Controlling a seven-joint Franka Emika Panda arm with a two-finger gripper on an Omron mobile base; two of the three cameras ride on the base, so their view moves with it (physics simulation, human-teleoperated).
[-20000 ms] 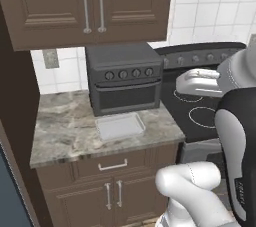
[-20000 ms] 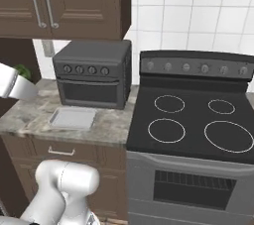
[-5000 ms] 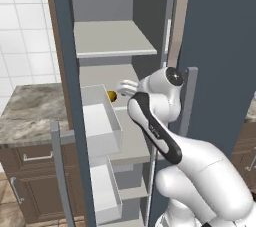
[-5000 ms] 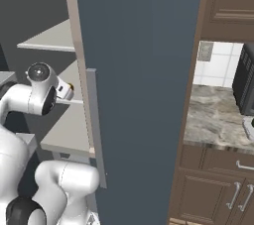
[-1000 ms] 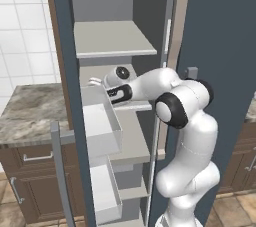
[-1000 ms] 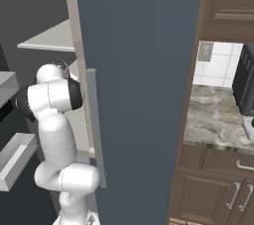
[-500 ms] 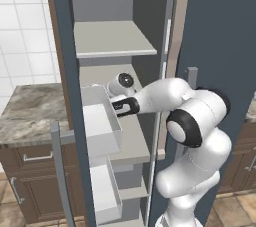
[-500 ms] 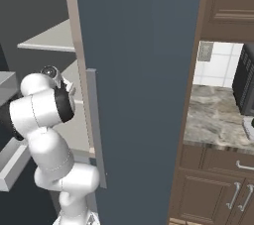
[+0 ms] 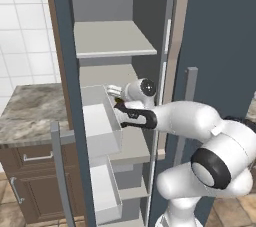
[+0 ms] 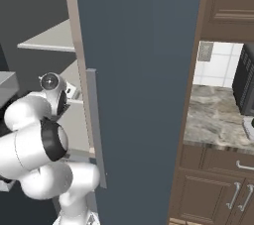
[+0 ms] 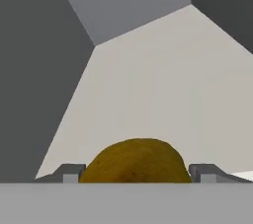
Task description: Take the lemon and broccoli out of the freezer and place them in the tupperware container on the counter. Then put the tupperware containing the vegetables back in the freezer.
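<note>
The lemon (image 11: 134, 161), yellow-orange, sits between my two fingertips (image 11: 69, 171) in the hand view, and both touch its sides. My gripper (image 9: 120, 106) is shut on the lemon (image 9: 118, 100) just above the middle shelf of the open freezer (image 9: 125, 41), beside the upper door bin. The grey shelf floor and back corner lie beyond the fruit. The broccoli is hidden. At the far right of the right base view, a pale corner of what seems to be the tupperware container (image 10: 247, 129) rests on the counter (image 10: 218, 115).
White door bins (image 9: 100, 126) hang on the open freezer door, close to my hand's left. The other dark door panel (image 10: 139, 70) with its long grey handle stands between the arm and the counter. A dark toaster oven (image 10: 245, 80) sits on the counter.
My hand has drawn back from deep on the shelf toward the freezer's front, downward and to the right in the left base view, with the lemon between its fingers.
</note>
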